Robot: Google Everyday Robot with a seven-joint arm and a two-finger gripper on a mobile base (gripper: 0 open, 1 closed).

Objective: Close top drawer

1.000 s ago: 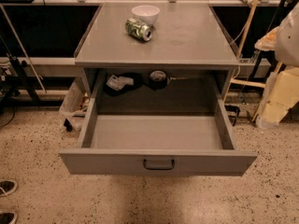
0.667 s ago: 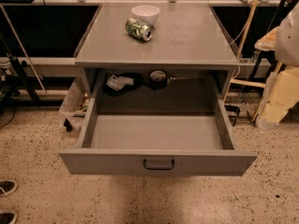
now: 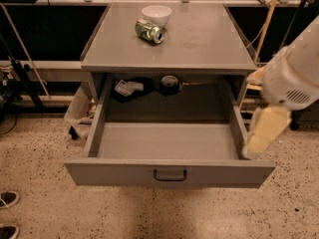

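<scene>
The top drawer (image 3: 124,172) of the grey metal cabinet is pulled far out. Its plain flat front faces me, with a small dark loop handle (image 3: 170,175) at its centre. The drawer tray (image 3: 167,141) holds a few things at the back. My white and cream arm (image 3: 291,76) comes in from the right. My gripper (image 3: 255,146) hangs at its lower end, by the drawer's right side wall near the right front corner. Whether it touches the drawer does not show.
A white bowl (image 3: 156,14) and a green can (image 3: 149,31) on its side sit on the cabinet top (image 3: 199,44). Dark objects and a white packet (image 3: 127,87) lie deep inside the drawer. A white crate (image 3: 79,108) stands left of it. Shoes (image 3: 7,200) are at bottom left.
My arm has moved left and down, from the right edge of the view to the drawer's right front corner. The drawer stays open.
</scene>
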